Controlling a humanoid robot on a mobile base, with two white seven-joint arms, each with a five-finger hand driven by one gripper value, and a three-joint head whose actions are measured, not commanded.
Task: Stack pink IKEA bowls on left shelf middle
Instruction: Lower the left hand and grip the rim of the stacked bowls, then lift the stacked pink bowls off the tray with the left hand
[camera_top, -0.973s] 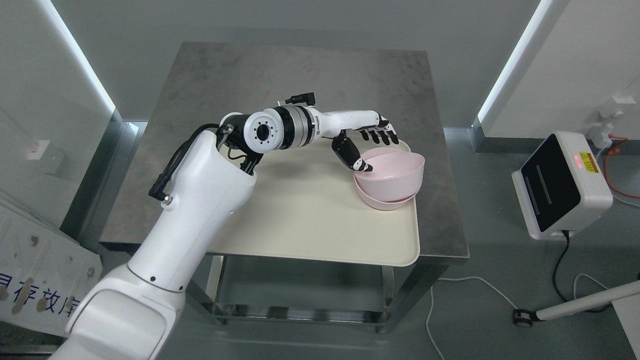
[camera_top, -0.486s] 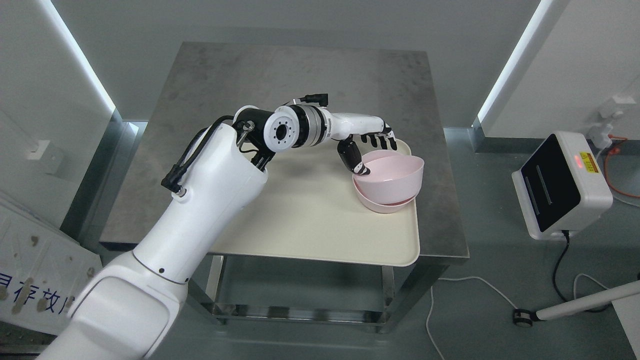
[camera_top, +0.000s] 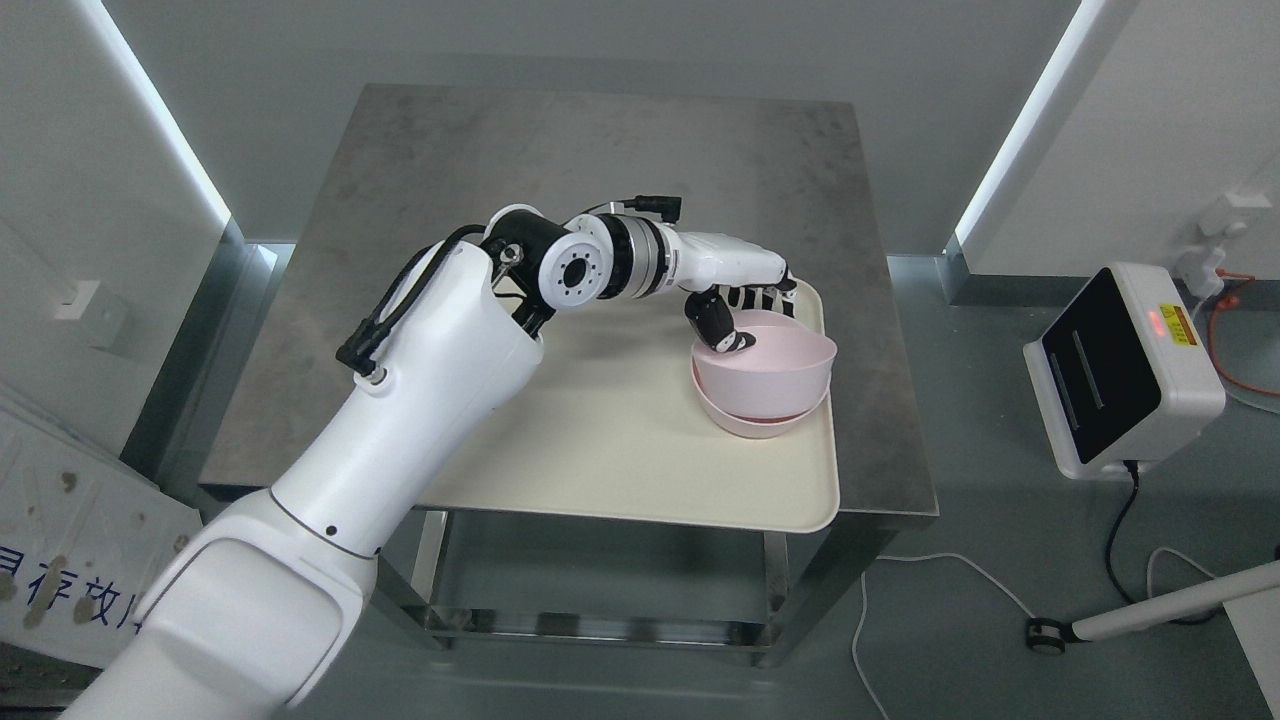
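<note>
Head view: my left hand (camera_top: 738, 312) reaches in from the lower left, over the cream tray (camera_top: 620, 440) on the grey metal table (camera_top: 600, 160).
Bowls: two pink bowls sit nested at the tray's right side, the upper bowl (camera_top: 765, 365) resting inside the lower bowl (camera_top: 760, 420) and a little askew in it.
Hand state: my thumb (camera_top: 722, 328) hooks down inside the upper bowl's near rim while my fingers (camera_top: 765, 296) curl behind the far rim; I read this as a pinch on the rim, clamped on the upper bowl.
Right arm: not in view.
Step in hand: securing the grip on the stack, I judge; no shelf shows here, so the carry is not yet begun.
Next move: lift straight up first, keeping the rim level so the lower bowl either comes along cleanly or stays put, then swing left toward the shelf.
Risk: a rim pinch is thin; the bowl may tilt or slip.
</note>
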